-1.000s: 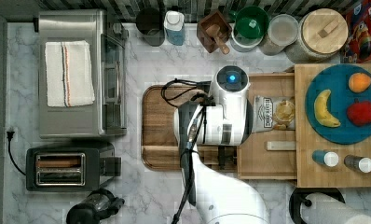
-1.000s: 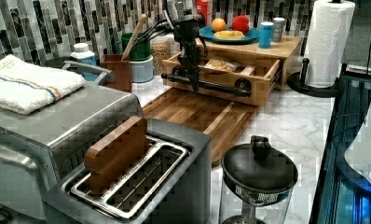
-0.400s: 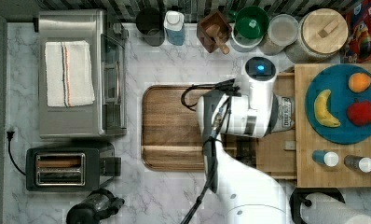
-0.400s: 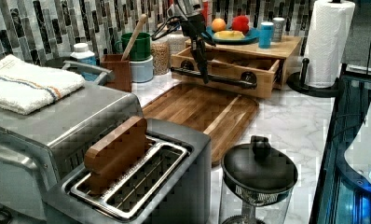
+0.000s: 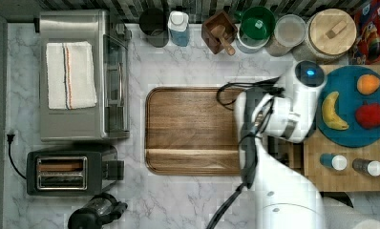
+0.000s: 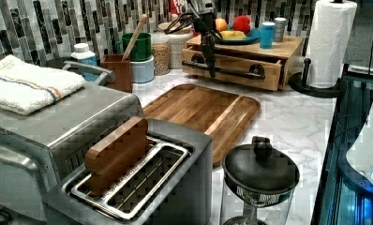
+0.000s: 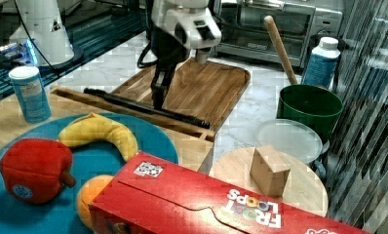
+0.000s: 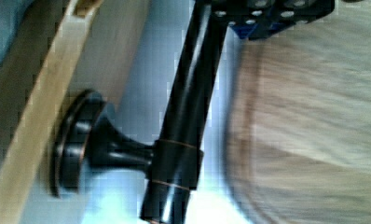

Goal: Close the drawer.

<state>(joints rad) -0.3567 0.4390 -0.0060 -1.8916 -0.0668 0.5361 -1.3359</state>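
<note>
drawer (image 6: pixel 231 70): under the wooden stand (image 6: pixel 287 47) with the blue plate (image 5: pixel 343 138), front still a few cm out, gap at the rim in the right view
handle (image 7: pixel 148 109): black bar across the drawer front
gripper (image 6: pixel 209 70): at the bar's middle, cannot tell if fingers grip it
step: final push, nearly shut
next: short push till the front seats, then back off over the cutting board (image 5: pixel 193 131)

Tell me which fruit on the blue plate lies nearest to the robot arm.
The banana: in the top view it lies at the blue plate's left edge, beside the arm, while the orange and red pepper lie further right.
</note>
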